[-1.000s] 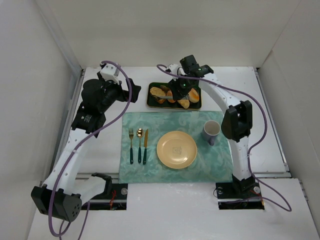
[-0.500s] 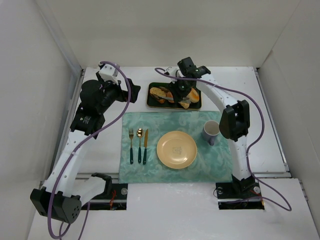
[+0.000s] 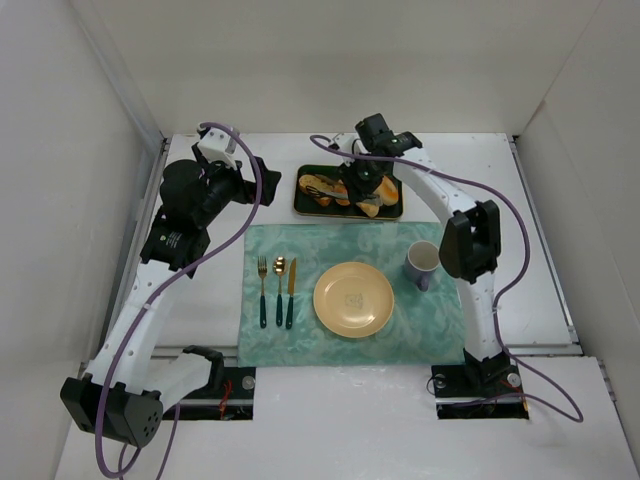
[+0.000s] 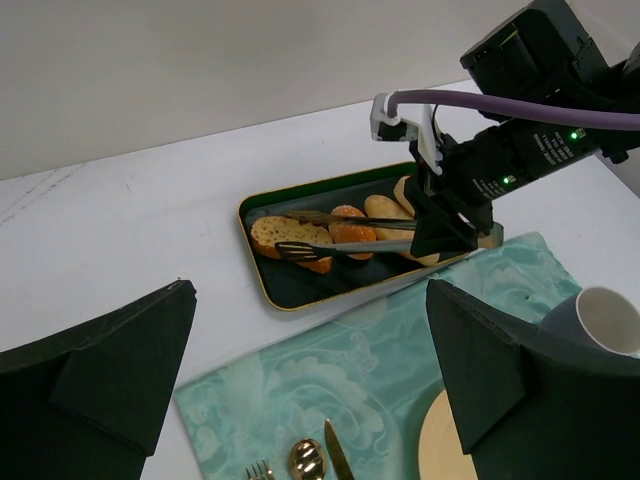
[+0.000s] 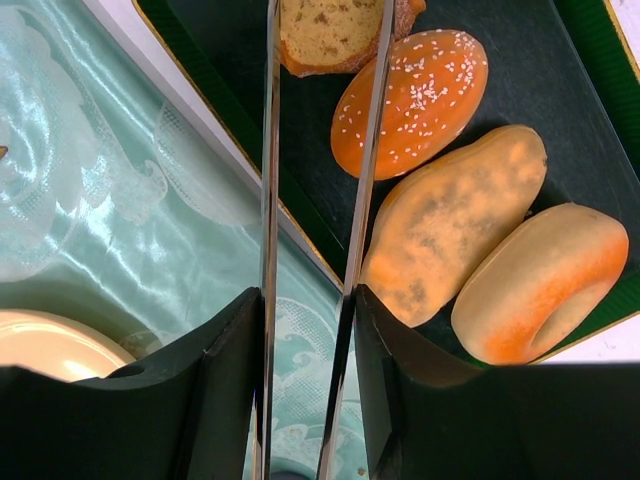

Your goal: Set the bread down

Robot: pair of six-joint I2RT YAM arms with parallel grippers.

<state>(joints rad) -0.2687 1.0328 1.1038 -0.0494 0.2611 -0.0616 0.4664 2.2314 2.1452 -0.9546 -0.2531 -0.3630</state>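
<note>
Closing down over the last second, your right jaws (image 5: 305, 340) are now pinching the handles of the tongs (image 4: 350, 246), and the two blades have drawn in from a wider spread. The right arm has also shifted a little toward 9 o'clock over the tray (image 3: 305, 208).

The bread (image 5: 325, 30), a toasted slice with a brown crust and a pale speckled face, sits between the two blades at the 9 o'clock end of the tray in the top view. From the right wrist both blades seem to press against its edges. You cannot tell from these views whether it has left the tray floor.

Just beside the slice, toward 3 o'clock along the tray, lie a sesame bun (image 5: 415, 85), then an elongated roll (image 5: 450, 225) and a ring-shaped bagel (image 5: 545, 280), each touching the next.

Your left jaws (image 4: 310, 285) stand spread wide and hold nothing. They hover above the surface at 9 o'clock of the tray, facing it.

On the green placemat (image 3: 300, 250), the yellow plate (image 3: 353, 298) lies at 6 o'clock of the tray. A mug (image 3: 422, 262) stands at 2 o'clock of the plate. The fork (image 3: 263, 290), spoon (image 3: 279, 290) and knife (image 3: 291, 290) lie side by side at its 9 o'clock.
</note>
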